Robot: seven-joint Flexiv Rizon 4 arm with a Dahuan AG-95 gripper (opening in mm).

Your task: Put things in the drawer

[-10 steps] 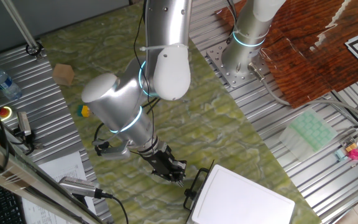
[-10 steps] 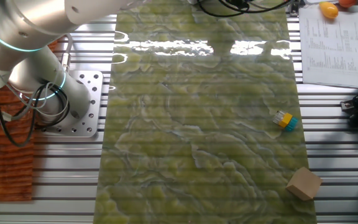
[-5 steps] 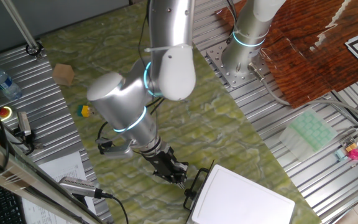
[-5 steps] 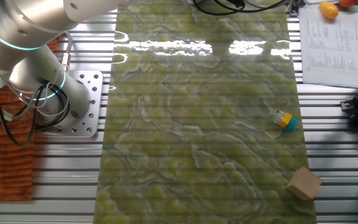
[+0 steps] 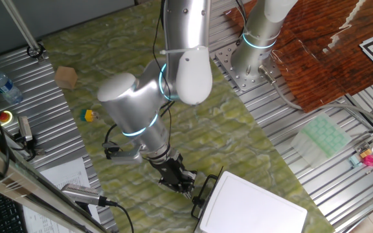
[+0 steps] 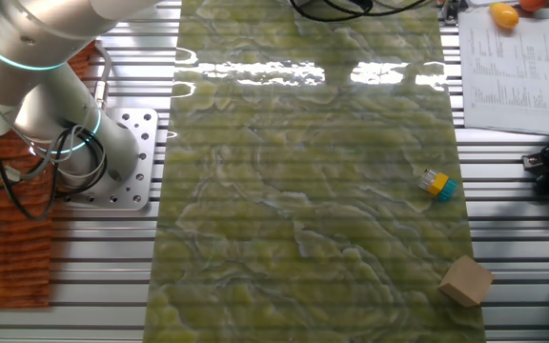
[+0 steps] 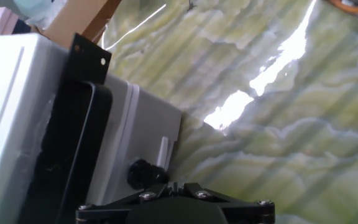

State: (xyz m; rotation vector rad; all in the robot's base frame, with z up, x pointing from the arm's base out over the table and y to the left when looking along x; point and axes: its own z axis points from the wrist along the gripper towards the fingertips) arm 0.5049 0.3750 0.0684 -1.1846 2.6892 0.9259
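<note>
With the pincer (image 5: pixel 181 183) low beside the drawer (image 5: pixel 254 204) and its black loop handle (image 5: pixel 204 193), opening the drawer seems the step in hand, the pincer closed; next, hook the handle, while the tan cube (image 5: pixel 66 77) waits across the desk (image 5: pixel 109 71).

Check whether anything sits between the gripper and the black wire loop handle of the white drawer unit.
Nothing visible does. The gripper sits right beside the black wire loop handle of the white drawer unit, with only bare green marbled mat near them.
</note>
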